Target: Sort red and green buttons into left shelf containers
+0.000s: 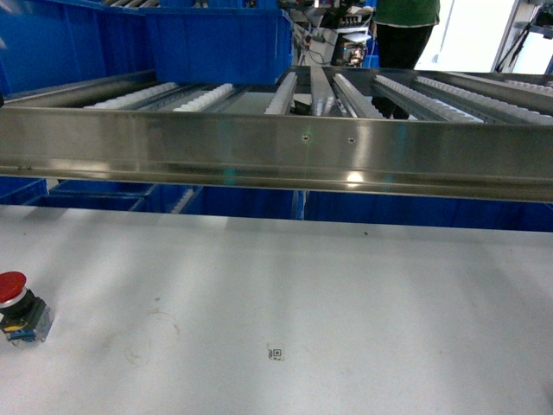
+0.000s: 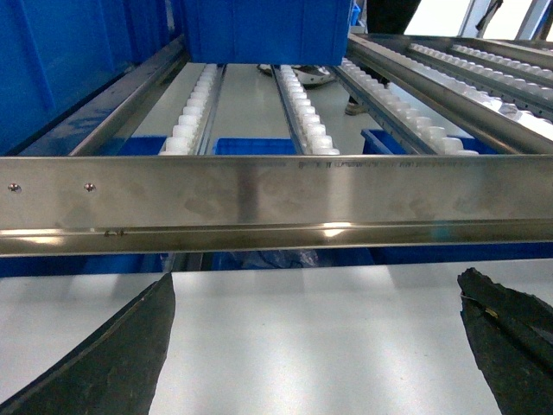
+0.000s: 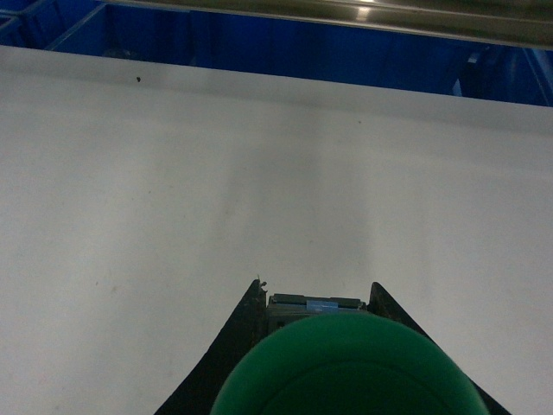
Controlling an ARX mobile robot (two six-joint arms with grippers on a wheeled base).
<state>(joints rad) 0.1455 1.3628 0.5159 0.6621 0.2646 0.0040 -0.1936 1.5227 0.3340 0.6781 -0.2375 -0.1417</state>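
The right pincer pinches the green button above the table. The left pincer is spread — nothing between its fingers. The red button stands at the table's left edge; blue bins sit on the roller shelf — upper left.

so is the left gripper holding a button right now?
No: in the left wrist view the left gripper stands open, with only bare white table between its fingers, and the red button sits on the table.
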